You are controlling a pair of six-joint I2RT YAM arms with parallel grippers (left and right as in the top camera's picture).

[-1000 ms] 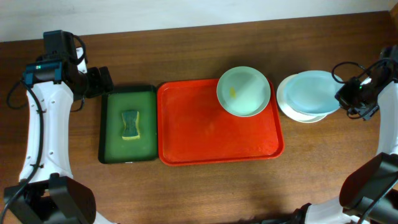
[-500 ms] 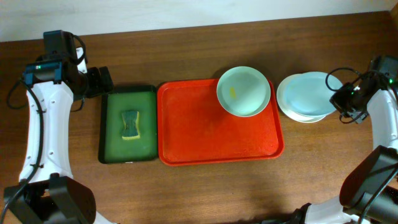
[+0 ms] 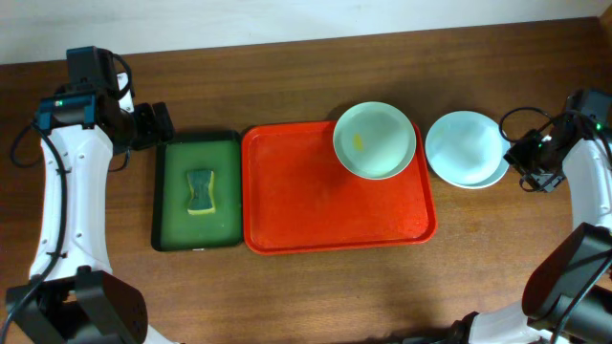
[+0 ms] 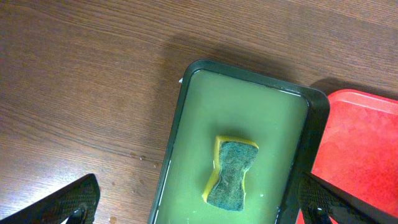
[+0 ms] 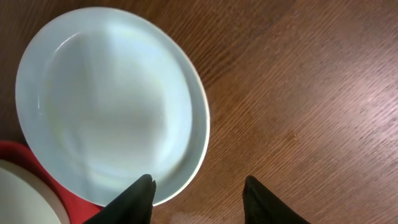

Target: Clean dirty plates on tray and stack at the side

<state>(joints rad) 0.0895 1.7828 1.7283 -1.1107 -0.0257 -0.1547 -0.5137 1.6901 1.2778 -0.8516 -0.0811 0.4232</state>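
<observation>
Red tray (image 3: pixel 316 215): one plate on it, two plates stacked beside it.
Three plates in total: one mint plate (image 3: pixel 375 139) with a yellow smear sits at the tray's upper-right corner in the overhead view; one pale blue plate (image 3: pixel 464 145) lies on one white plate (image 3: pixel 498 178) on the table, just right of the tray. Right gripper (image 5: pixel 199 180): jaws partly apart, empty, beside the stack. Left gripper (image 4: pixel 199 180): jaws wide apart, empty, above one green tray (image 4: pixel 261 118) holding one sponge (image 4: pixel 233 174).

Robot test bench: wooden table (image 3: pixel 316 287), left arm (image 3: pixel 62 191), right arm (image 3: pixel 593 196).
</observation>
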